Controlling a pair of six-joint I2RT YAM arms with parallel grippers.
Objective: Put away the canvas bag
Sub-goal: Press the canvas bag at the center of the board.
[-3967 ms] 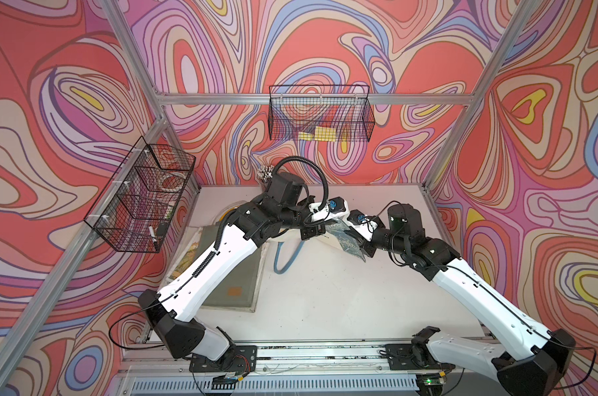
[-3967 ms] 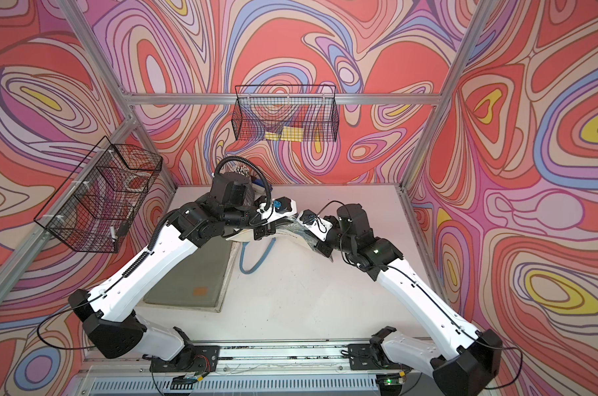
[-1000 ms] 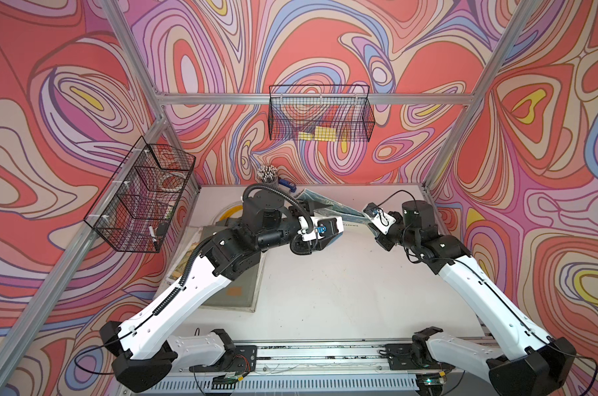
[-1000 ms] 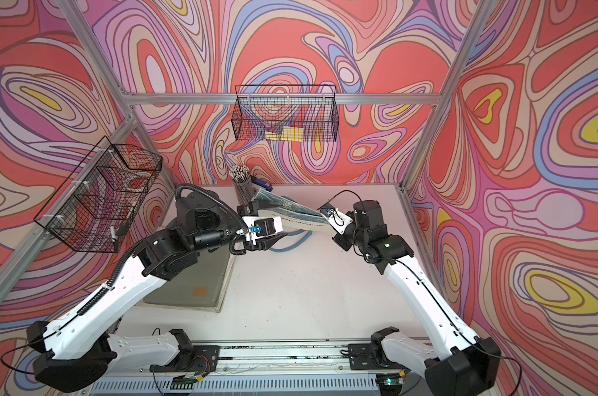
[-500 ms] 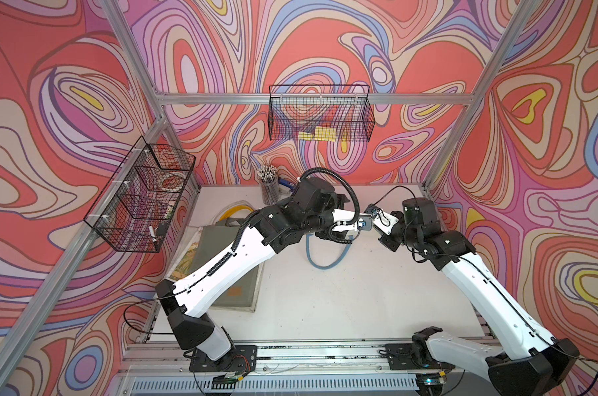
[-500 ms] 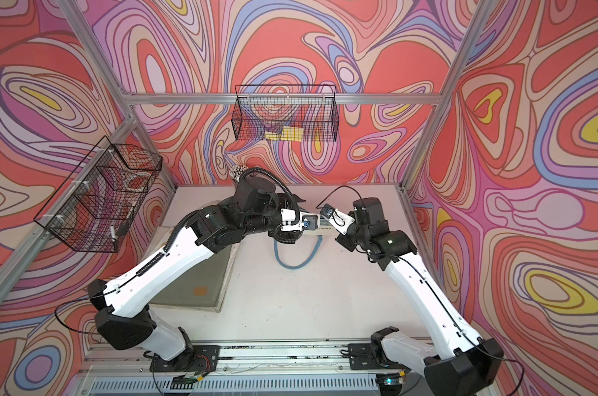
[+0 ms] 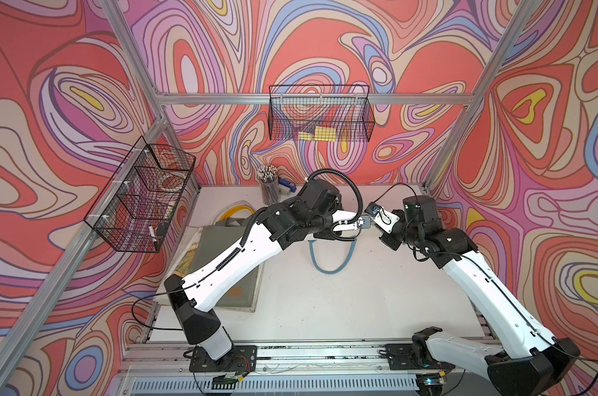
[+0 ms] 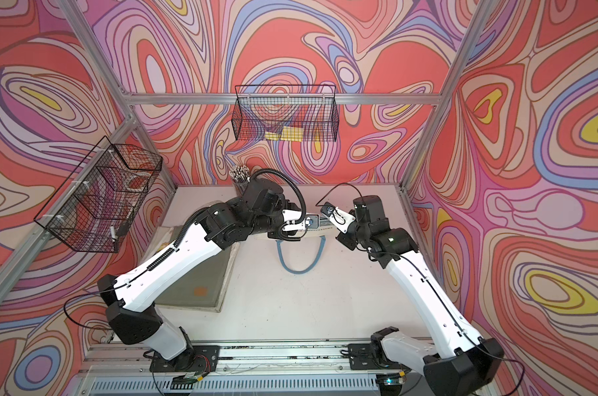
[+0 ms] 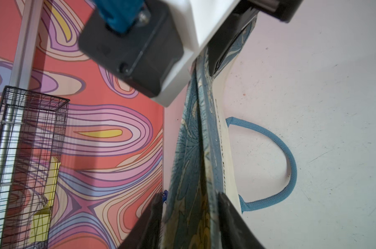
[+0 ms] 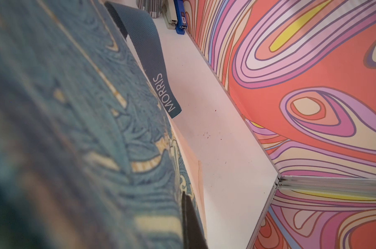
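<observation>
Swirled red, pink and lilac walls close round a white surface (image 7: 325,308). Above its far half the canvas bag (image 9: 195,155) hangs folded flat between the two arms, blue with a pale leafy print. One blue webbing handle (image 7: 332,260) loops down below it, and another strap (image 10: 159,71) carries white capitals reading "MORRIS". The right fingers (image 10: 191,226) are clenched on one end of the cloth. The left fingers (image 9: 230,222) stand either side of the other end with the fabric between them, but whether they press on it I cannot tell. Against the back wall stand a cup of pencils (image 7: 269,183) and a blue stapler (image 10: 180,19), its small label too blurred to read. A grey-green flat bag (image 7: 218,240) lies under the left arm. A back-wall wire basket (image 7: 320,116) holds yellow pads, and a side wire basket (image 7: 143,195) hangs on the left wall.
</observation>
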